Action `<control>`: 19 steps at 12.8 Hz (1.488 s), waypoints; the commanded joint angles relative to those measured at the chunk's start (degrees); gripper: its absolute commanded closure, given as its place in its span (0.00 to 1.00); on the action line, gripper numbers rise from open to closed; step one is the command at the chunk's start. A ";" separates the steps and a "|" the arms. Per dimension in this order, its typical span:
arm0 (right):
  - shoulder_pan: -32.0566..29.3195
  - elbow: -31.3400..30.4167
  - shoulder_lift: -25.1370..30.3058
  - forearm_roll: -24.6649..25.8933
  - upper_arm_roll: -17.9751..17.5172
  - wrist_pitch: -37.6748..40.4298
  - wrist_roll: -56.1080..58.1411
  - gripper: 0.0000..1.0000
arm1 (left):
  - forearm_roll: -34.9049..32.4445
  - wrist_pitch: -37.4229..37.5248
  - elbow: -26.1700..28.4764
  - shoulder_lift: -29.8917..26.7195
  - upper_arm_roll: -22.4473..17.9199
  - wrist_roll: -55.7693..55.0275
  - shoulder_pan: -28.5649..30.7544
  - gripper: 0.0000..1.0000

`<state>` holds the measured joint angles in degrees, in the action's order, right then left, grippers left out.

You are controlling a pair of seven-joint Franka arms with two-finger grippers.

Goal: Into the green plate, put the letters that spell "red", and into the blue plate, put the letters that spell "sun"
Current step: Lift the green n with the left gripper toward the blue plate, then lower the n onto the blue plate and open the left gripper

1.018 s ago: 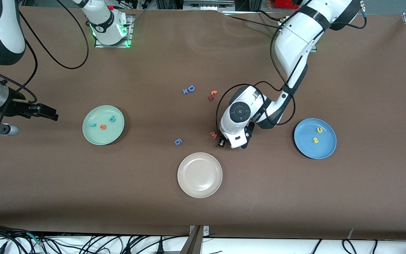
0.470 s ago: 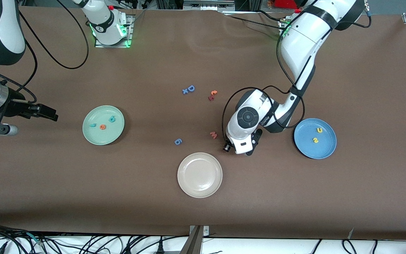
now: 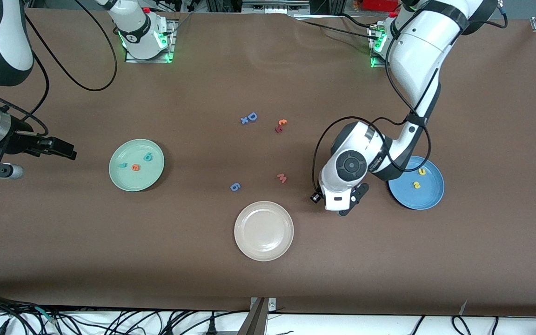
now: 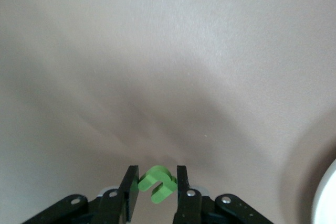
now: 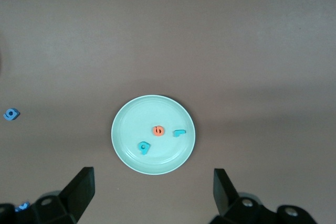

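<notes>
Left end effector (image 4: pixel 154 190): I am clamping it on the green "n" (image 4: pixel 156 183), up over the bare tabletop (image 3: pixel 389 260) between the beige plate (image 3: pixel 264 231) and the blue plate (image 3: pixel 431 197).
Right end effector (image 5: pixel 152 192): I am holding it wide apart, waiting over the tabletop at the right arm's end.
Blue plate: carrying the yellow "s" (image 3: pixel 416 185) and yellow "u" (image 3: pixel 421 171).
Green plate (image 3: pixel 123 179): carrying the orange "e" (image 3: pixel 135 167), teal "r" (image 3: pixel 122 164) and teal "d" (image 3: pixel 148 157).

Brown counter (image 3: pixel 435 260); mint-green plate (image 3: pixel 121 179); mid-blue plate (image 3: pixel 431 197); beige-white plate (image 3: pixel 264 231); orange "e" (image 3: pixel 135 167); green "n" (image 4: pixel 156 184); pink "w" (image 3: pixel 282 177).
</notes>
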<state>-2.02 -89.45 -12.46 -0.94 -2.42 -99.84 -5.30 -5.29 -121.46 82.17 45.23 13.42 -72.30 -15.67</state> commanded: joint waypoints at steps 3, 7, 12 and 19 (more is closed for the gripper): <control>-0.61 -0.73 0.07 0.67 -0.66 -0.70 -0.15 0.00 | 0.54 6.13 0.97 -4.18 0.11 18.91 4.32 0.75; -0.61 -0.73 -0.28 0.76 -0.66 -1.41 -0.15 0.00 | 0.54 10.88 1.41 -6.90 0.20 37.64 10.29 0.75; -0.70 -0.73 -0.28 0.42 -0.66 -1.49 -0.24 0.00 | 0.54 15.11 1.94 -9.54 0.11 51.36 16.53 0.74; -1.05 -0.20 -0.28 0.94 -0.66 -1.58 -0.15 0.00 | 0.46 12.14 13.61 -17.18 0.29 59.64 23.48 0.74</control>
<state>-2.17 -89.56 -13.16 -0.94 -2.41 -101.01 -5.30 -5.29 -106.98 89.35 32.88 13.41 -15.33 6.08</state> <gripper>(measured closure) 0.000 0.665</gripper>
